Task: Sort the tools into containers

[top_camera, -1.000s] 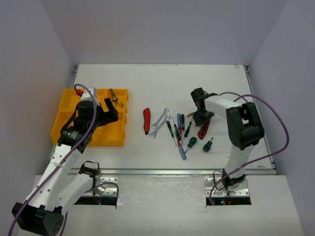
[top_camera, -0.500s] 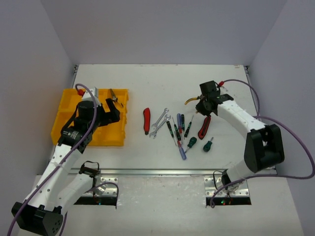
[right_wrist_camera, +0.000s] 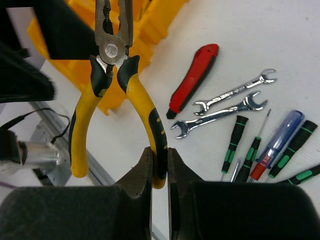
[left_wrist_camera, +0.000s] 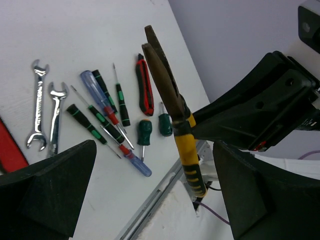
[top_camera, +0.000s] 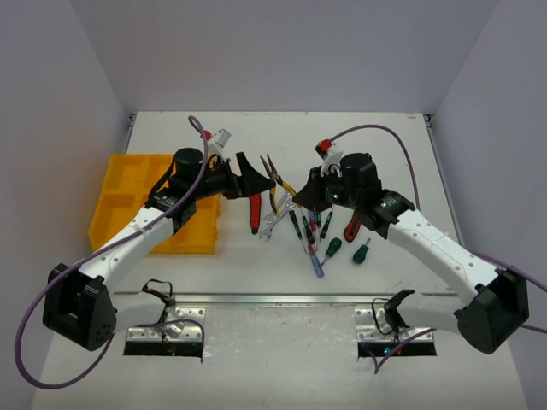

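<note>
While held, yellow pliers (top_camera: 275,183) point far-left.

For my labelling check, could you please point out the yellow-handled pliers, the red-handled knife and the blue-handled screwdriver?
yellow-handled pliers (right_wrist_camera: 141,107), right wrist view, on one handle.
red-handled knife (top_camera: 255,210), top external view, mid-handle.
blue-handled screwdriver (right_wrist_camera: 281,136), right wrist view, on the handle.

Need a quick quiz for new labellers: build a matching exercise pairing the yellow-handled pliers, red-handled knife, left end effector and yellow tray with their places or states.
1. yellow-handled pliers
2. red-handled knife
3. left end effector
4. yellow organizer tray

A. wide open, gripping nothing
B. on the table's left side, partly under the left arm
C. gripped by one handle in the right end effector
D. flat on the table, left of the silver wrenches

Pairs: 1-C, 2-D, 3-A, 4-B
</note>
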Motion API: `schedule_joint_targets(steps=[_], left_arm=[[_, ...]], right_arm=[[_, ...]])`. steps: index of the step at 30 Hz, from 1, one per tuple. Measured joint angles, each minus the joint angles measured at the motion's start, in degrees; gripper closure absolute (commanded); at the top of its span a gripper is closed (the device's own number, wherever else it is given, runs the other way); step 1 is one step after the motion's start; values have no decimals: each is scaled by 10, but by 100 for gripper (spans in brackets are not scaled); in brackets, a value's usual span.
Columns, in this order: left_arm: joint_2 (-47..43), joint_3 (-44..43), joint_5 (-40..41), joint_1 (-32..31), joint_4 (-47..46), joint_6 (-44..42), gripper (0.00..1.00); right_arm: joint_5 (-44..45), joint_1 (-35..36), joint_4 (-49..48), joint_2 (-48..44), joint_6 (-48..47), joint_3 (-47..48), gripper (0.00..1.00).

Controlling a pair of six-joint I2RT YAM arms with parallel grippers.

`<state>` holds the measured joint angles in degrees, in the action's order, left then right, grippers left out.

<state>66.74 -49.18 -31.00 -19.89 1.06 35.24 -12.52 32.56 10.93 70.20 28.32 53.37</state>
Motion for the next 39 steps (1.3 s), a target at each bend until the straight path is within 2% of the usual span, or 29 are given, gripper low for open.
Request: schedule_joint_targets(steps=[3, 5, 7, 9, 10, 11, 12, 13, 14, 16, 17, 18, 24, 26, 27, 28, 30, 34, 39], left_arm=[[27, -3, -15, -18, -39, 20, 5], [30, -3, -16, -20, -55, 31, 15], [30, -3, -15, -20, -77, 42, 30], [30, -3, -13, -20, -95, 51, 35], [30, -3, -12, -21, -102, 55, 42], [30, -3, -11, -22, -107, 56, 44], [30, -3, -11, -23, -111, 57, 52], [30, -3, -11, -23, -114, 60, 53], [30, -3, -10, -24, -117, 62, 61], [30, -3, -9, -24, -119, 62, 69], [30, -3, -6, -24, -120, 63, 82], [30, -3, -4, -24, -120, 62, 98], [25, -7, 6, -29, -111, 73, 100], [25, -7, 12, -29, -108, 74, 100], [25, -8, 15, -29, -105, 75, 100], [25, -9, 19, -29, -101, 75, 100], [25, -13, 30, -29, -86, 69, 100], [29, -37, 87, -30, -1, 35, 100], [76, -141, 272, -25, 150, -13, 100]], right_arm=[[-42, 3, -11, -26, -16, -4, 100], [-65, 2, -21, -32, -21, -4, 100], [-80, 4, -23, -32, -23, -4, 100], [-88, 8, -22, -31, -26, -4, 100], [-89, 13, -22, -30, -27, -4, 100], [-91, 17, -22, -29, -28, -4, 100], [-91, 23, -22, -27, -29, -4, 100], [-91, 28, -22, -26, -29, -4, 100], [-90, 31, -22, -23, -29, -4, 100], [-91, 37, -22, -19, -29, -4, 100], [-90, 39, -22, -16, -29, -4, 100], [-90, 40, -22, -14, -29, -4, 100], [-82, 44, -17, -1, -34, -3, 100], [-73, 46, -18, 1, -30, -1, 96], [-71, 46, -18, 3, -27, 0, 88], [-69, 47, -19, 4, -25, 0, 64], [-67, 47, -19, 8, -12, 1, 1], [-44, 46, -18, 13, 6, 13, 1], [21, 44, 7, 2, 10, 20, 1]])
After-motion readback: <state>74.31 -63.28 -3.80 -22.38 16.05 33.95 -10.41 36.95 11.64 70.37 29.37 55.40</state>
